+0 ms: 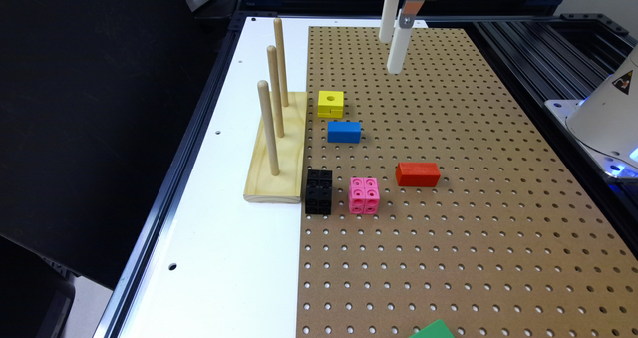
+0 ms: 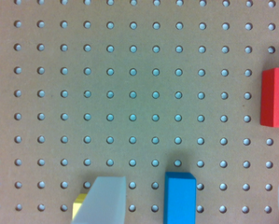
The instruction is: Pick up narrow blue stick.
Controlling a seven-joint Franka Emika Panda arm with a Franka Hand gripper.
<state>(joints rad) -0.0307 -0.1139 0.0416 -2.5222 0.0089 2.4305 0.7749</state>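
Pegboard bare around narrow blue stick.

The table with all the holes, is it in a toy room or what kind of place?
Most likely a robot lab's test bench, not a toy room. A robot gripper hangs over a brown pegboard framed by metal rails, and small blocks like the blue stick are laid out for practice.

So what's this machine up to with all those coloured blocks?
A robot arm's tool hangs open above a brown pegboard, holding nothing. It is meant to pick up the narrow blue stick, which lies untouched on the board between a yellow cube and a black block. A red block and a pink block sit nearby.
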